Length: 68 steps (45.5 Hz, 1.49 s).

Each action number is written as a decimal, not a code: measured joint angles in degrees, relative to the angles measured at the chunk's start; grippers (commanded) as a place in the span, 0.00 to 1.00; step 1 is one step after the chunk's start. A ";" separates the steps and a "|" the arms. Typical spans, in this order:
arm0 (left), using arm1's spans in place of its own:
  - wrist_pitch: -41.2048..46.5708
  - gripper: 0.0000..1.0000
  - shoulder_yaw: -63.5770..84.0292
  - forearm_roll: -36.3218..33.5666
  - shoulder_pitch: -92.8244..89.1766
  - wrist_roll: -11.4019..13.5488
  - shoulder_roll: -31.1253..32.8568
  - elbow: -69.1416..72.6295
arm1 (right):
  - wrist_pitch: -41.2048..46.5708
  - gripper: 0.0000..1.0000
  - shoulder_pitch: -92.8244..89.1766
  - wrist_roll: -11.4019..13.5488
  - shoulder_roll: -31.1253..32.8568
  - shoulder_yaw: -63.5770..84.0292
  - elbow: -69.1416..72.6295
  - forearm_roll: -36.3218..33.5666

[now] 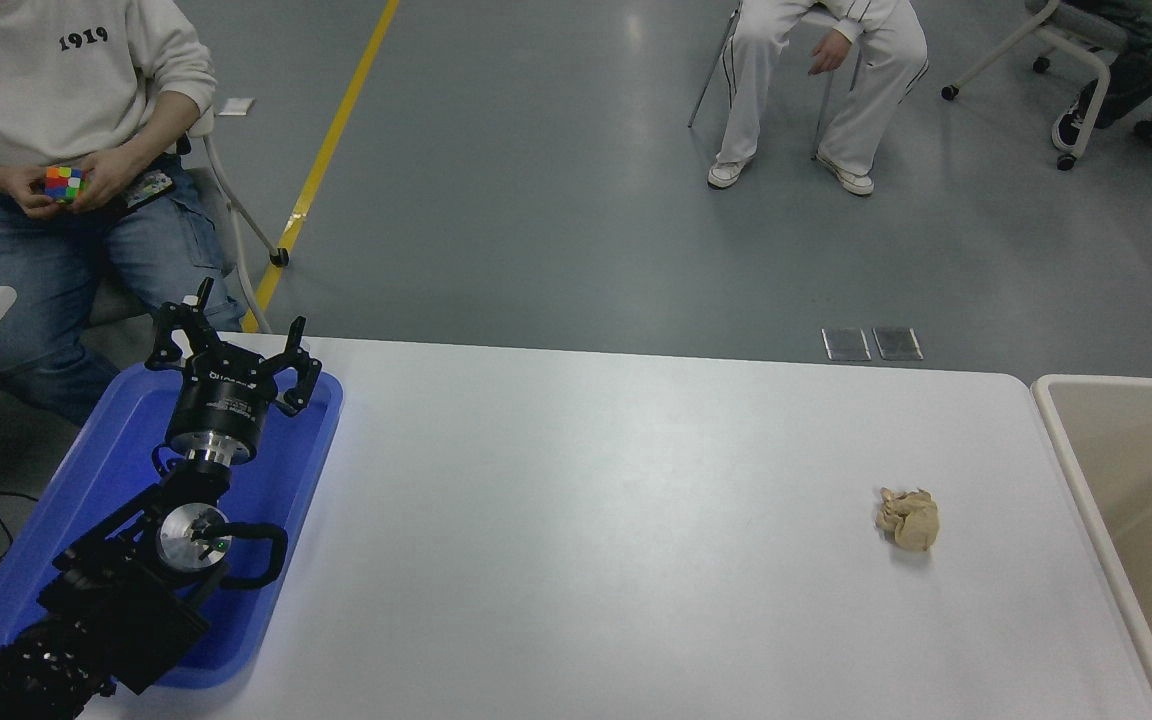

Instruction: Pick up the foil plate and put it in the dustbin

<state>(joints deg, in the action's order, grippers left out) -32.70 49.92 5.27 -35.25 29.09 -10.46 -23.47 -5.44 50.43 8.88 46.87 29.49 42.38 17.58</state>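
Note:
The foil plate is out of view now. The beige dustbin (1071, 440) stands at the table's right end, cut off by the picture's edge; the part of its inside that shows is bare. My left gripper (231, 335) is parked at the lower left, over the blue tray, with its fingers spread open and empty. My right arm and gripper are out of view.
A shallow blue tray (311, 440) lies at the table's left end under the left arm. A small crumpled tan paper ball (907, 518) lies on the white table (576, 500) near the dustbin. People sit beyond the far edge, one at top left turning a colour cube (63, 184).

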 measured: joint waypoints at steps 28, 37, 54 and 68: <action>0.00 1.00 0.00 -0.04 -0.08 -0.08 -0.01 0.00 | 24.10 1.00 34.86 0.07 -0.52 32.20 15.21 0.00; 0.00 1.00 0.00 -0.06 -0.09 -0.09 -0.01 0.00 | 31.45 1.00 44.20 0.07 -4.11 39.16 18.29 0.00; -0.02 1.00 0.00 -0.05 -0.08 -0.09 0.01 0.00 | 45.19 1.00 59.10 0.09 -13.11 45.20 23.99 0.01; -0.02 1.00 0.00 -0.05 -0.08 -0.09 0.01 0.00 | 49.22 1.00 66.58 0.08 -19.98 44.61 26.56 -0.01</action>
<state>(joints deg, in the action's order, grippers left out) -32.72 49.92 5.22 -35.33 29.00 -10.46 -23.47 43.78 117.01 8.96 26.89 74.10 68.94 17.57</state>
